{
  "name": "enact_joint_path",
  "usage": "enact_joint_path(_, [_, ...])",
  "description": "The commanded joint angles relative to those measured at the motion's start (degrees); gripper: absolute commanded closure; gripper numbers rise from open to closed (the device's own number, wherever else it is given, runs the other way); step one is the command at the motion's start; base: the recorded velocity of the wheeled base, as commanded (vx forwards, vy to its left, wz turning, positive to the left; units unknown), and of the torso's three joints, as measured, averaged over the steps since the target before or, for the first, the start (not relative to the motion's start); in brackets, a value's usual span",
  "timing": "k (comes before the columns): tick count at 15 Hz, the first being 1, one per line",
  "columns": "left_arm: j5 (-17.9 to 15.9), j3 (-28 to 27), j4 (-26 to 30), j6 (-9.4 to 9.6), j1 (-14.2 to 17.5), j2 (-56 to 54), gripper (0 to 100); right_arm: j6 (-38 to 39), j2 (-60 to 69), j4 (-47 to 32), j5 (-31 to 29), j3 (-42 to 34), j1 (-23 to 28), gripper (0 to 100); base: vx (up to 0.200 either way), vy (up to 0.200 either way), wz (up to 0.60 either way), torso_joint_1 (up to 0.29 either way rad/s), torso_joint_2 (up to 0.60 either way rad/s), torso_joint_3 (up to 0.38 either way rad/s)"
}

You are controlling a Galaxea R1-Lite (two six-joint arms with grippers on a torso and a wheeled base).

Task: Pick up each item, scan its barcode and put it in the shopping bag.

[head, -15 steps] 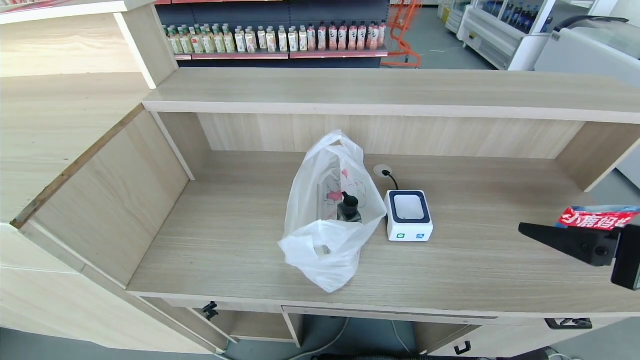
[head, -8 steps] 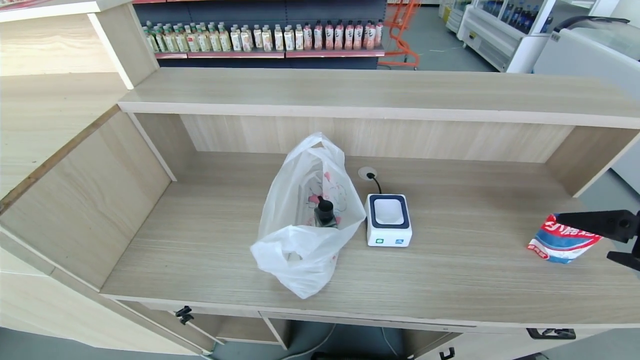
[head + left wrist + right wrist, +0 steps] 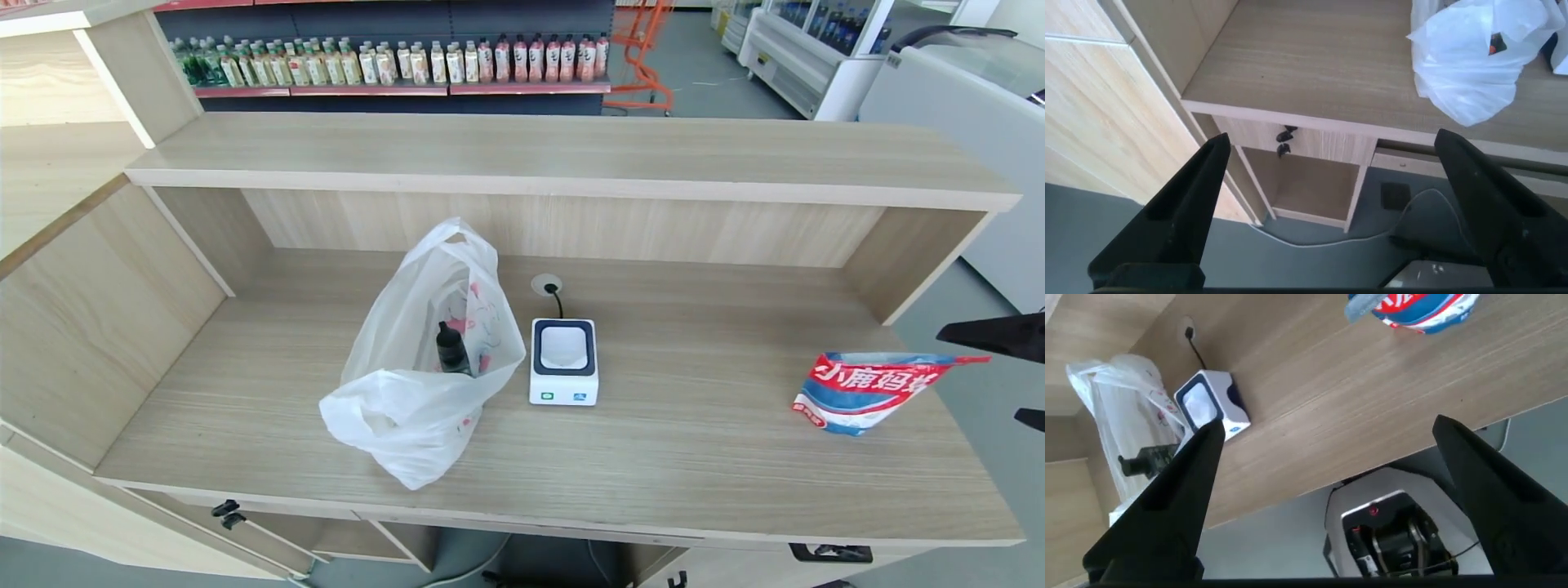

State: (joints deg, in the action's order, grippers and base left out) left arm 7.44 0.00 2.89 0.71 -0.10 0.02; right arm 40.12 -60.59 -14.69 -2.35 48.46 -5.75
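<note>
1. Head view: I see the white shopping bag [image 3: 408, 408] left on the worktop [image 3: 694, 457], a dark bottle [image 3: 451, 349] inside.
2. Red-and-blue snack pouch [image 3: 869, 388] lies right, near my right gripper [image 3: 1016, 377], fingers apart.
3. Left gripper [image 3: 1331, 220] fingers apart.

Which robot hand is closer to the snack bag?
Right. The right hand is beside the snack bag at the counter's right end; the left hand is off its front left, beyond the shopping bag.

bag [image 3: 416, 408]: translucent white, pink print
bottle [image 3: 451, 349]: black
scanner [image 3: 563, 363]: white, navy-framed top
pouch [image 3: 865, 388]: red, white, blue
counter [image 3: 694, 457]: pale wood grain
</note>
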Motion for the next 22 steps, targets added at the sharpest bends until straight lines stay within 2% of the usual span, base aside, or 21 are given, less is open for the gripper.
enact_joint_path(1, [0.0,0.0,0.0,0.00,0.0,0.0,0,1.8,-0.5,-2.4,0.0,2.6,0.1,0,0.000,-0.200,0.00,-0.002,0.00,0.002])
enact_joint_path(3, [0.0,0.0,0.0,0.00,0.0,0.0,0,6.2,-2.5,-8.2,-0.4,6.2,1.2,0,0.000,-0.100,0.00,0.004,0.00,0.001])
enact_joint_path(4, [0.0,0.0,0.0,0.00,0.0,0.0,0,7.1,-4.1,-10.7,-0.4,7.6,3.9,0,0.000,0.000,0.00,0.000,0.00,0.000])
enact_joint_path(10, [0.0,0.0,0.0,0.00,0.0,0.0,0,10.7,-13.9,-11.4,-0.4,10.1,16.6,0,0.000,0.000,0.00,0.000,0.00,0.000])
enact_joint_path(13, [0.0,0.0,0.0,0.00,0.0,0.0,0,14.0,-19.0,-10.5,-0.5,10.6,16.0,0,0.000,0.000,0.00,0.000,0.00,0.000])
enact_joint_path(15, [0.0,0.0,0.0,0.00,0.0,0.0,0,14.0,-23.6,-6.3,-0.5,10.6,15.9,0,0.000,0.000,0.00,0.000,0.00,0.000])
enact_joint_path(16, [0.0,0.0,0.0,0.00,0.0,0.0,0,13.4,-26.4,-0.8,-0.5,9.7,15.9,0,0.000,0.000,0.00,0.000,0.00,0.000])
enact_joint_path(18, [0.0,0.0,0.0,0.00,0.0,0.0,0,9.6,-30.7,5.5,-0.5,8.7,15.1,0,0.000,0.000,0.00,0.000,0.00,0.000])
enact_joint_path(20, [0.0,0.0,0.0,0.00,0.0,0.0,0,5.6,-34.3,7.7,-0.4,7.5,13.7,0,0.000,0.000,0.00,0.000,0.00,0.000])
enact_joint_path(22, [0.0,0.0,0.0,0.00,0.0,0.0,0,5.2,-37.8,10.6,-0.4,7.4,12.3,0,0.000,0.000,0.00,0.000,0.00,0.000])
